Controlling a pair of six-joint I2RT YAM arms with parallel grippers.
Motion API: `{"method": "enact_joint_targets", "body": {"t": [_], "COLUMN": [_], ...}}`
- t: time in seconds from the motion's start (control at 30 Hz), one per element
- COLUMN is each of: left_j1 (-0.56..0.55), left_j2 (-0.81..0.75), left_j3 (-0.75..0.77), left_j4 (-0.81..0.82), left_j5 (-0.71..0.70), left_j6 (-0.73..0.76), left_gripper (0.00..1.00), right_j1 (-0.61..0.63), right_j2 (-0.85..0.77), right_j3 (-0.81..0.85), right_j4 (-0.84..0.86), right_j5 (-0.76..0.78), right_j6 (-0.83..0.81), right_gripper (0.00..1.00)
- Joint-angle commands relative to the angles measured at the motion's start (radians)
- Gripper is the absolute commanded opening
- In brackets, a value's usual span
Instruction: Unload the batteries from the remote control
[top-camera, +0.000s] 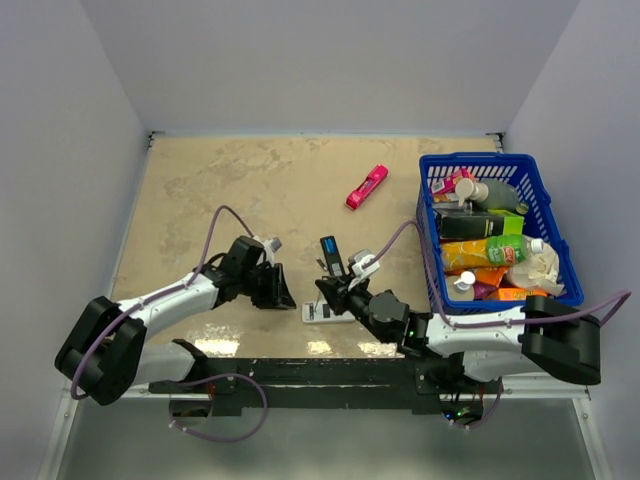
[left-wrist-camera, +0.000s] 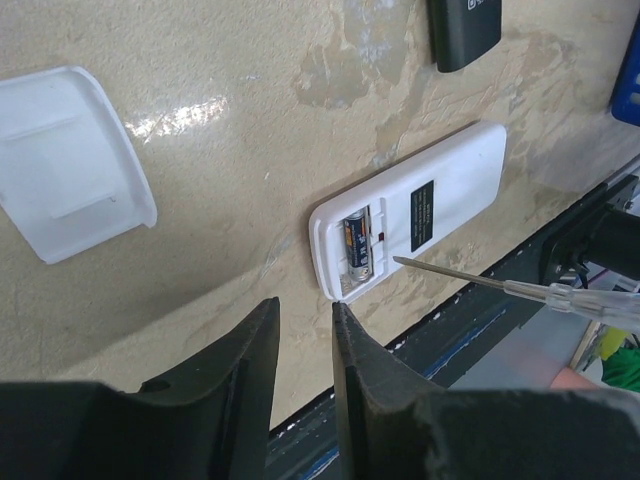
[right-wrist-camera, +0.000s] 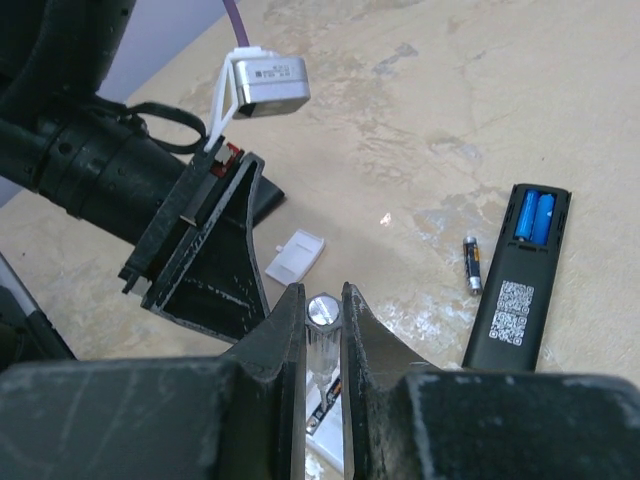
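Observation:
A white remote (left-wrist-camera: 425, 205) lies back-up near the table's front edge, its battery bay open with one dark cell (left-wrist-camera: 357, 243) inside; it also shows in the top view (top-camera: 322, 314). My right gripper (right-wrist-camera: 322, 300) is shut on a clear-handled screwdriver (right-wrist-camera: 322, 312), whose metal tip (left-wrist-camera: 440, 269) rests by the bay. My left gripper (left-wrist-camera: 305, 312) is open and empty, just left of the remote's end. A black remote (right-wrist-camera: 515, 290) holds two blue batteries (right-wrist-camera: 533, 215). A greyish battery (right-wrist-camera: 472, 263) lies loose beside it.
A white battery cover (left-wrist-camera: 65, 160) lies left of the white remote. A pink object (top-camera: 367, 186) lies farther back. A blue basket (top-camera: 545, 205) full of bottles and packs stands at the right. The dark front rail (left-wrist-camera: 500, 310) runs close in front of the remote.

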Motion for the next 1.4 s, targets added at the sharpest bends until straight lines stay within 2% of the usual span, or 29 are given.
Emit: {"method": "enact_joint_targets", "body": {"t": [0.0, 0.67, 1.1, 1.37], "left_j1": [0.003, 0.001, 0.003, 0.001], "left_j2": [0.015, 0.043, 0.044, 0.047], "left_j3": [-0.003, -0.024, -0.067, -0.07], "left_j4": [0.058, 0.107, 0.141, 0.147], "left_j5": [0.039, 0.056, 0.059, 0.056], "left_j6": [-0.002, -0.038, -0.061, -0.059], "left_gripper": [0.33, 0.33, 0.32, 0.32], "right_j1": [0.006, 0.028, 0.16, 0.203], "right_j2": [0.009, 0.128, 0.248, 0.259], "right_j3": [0.049, 0.08, 0.11, 0.145], "right_j4": [0.083, 0.086, 0.075, 0.035], "right_j5": [0.058, 0.078, 0.211, 0.247], "right_j6": [-0.032, -0.073, -0.161, -0.199], "right_gripper": [0.0, 0.0, 0.0, 0.0]}}
